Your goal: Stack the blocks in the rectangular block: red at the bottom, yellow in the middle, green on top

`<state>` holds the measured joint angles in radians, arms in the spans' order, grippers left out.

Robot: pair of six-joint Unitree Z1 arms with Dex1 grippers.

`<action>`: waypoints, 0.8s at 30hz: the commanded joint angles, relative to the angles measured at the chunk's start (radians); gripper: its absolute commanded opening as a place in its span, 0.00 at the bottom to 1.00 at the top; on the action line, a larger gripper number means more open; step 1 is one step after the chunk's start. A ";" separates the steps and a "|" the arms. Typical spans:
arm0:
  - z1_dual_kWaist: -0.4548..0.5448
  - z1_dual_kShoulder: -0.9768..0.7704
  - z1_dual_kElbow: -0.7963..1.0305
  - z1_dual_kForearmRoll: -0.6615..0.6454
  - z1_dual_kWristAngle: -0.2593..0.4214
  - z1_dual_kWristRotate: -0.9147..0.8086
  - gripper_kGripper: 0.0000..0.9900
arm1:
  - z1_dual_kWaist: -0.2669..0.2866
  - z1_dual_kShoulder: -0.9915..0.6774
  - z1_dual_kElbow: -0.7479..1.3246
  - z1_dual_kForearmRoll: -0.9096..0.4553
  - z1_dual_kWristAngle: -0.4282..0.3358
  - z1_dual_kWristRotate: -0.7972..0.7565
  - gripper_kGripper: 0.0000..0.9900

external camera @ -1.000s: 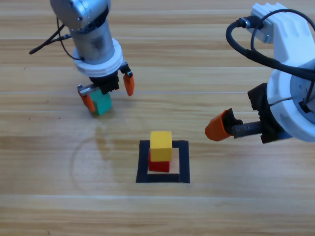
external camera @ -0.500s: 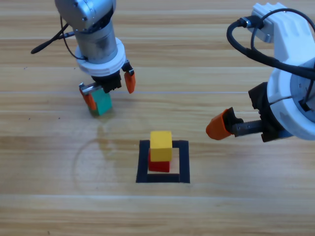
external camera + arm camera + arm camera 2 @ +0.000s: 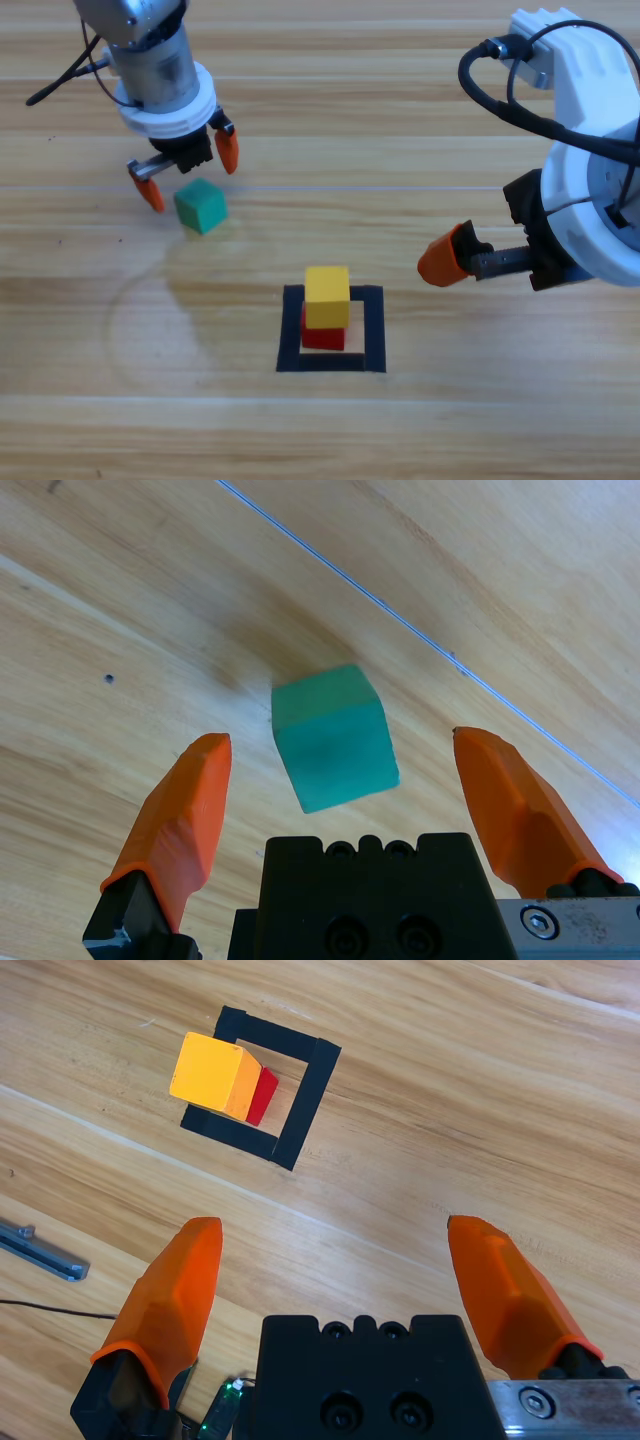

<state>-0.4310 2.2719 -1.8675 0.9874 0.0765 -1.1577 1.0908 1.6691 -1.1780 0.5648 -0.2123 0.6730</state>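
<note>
The teal-green cube (image 3: 200,206) sits alone on the wood, left of and beyond the tape. My left gripper (image 3: 189,173) hovers open just up-left of it, touching nothing. In the left wrist view the green cube (image 3: 333,737) shows between and beyond the spread jaws of the left gripper (image 3: 342,742). The yellow cube (image 3: 327,296) rests on the red cube (image 3: 322,334) inside the black tape rectangle (image 3: 374,330). My right gripper (image 3: 448,257) waits open to the right of the stack. Its wrist view shows the yellow cube (image 3: 210,1073), red cube (image 3: 264,1095) and tape (image 3: 310,1090) far ahead of the right gripper (image 3: 335,1228).
Bare wooden table surrounds the rectangle. A black cable (image 3: 60,85) trails from the left arm at the upper left. The bulky right arm (image 3: 590,200) fills the right edge.
My left gripper has drawn back up and to the left from around the green cube, jaws still open. The cube has stayed where it was. The right arm and stack have not moved.
</note>
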 commanded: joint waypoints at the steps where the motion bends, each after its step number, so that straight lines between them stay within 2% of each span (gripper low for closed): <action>1: 0.025 0.055 0.016 0.014 -0.014 -0.027 0.96 | -0.022 0.055 0.026 -0.032 0.005 -0.004 1.00; 7: -0.005 0.049 0.011 0.022 -0.015 -0.096 0.96 | -0.022 0.055 0.026 -0.032 0.005 -0.006 1.00; 15: -0.044 0.049 0.019 0.023 -0.052 -0.221 0.96 | -0.022 0.058 0.026 -0.032 0.004 -0.006 1.00; 24: -0.054 0.066 0.011 0.023 -0.046 -0.252 0.97 | -0.023 0.061 0.026 -0.034 0.004 -0.006 1.00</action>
<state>-0.4668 2.2721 -1.8665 1.0067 0.0327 -1.3983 1.0908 1.6698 -1.1780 0.5645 -0.2122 0.6729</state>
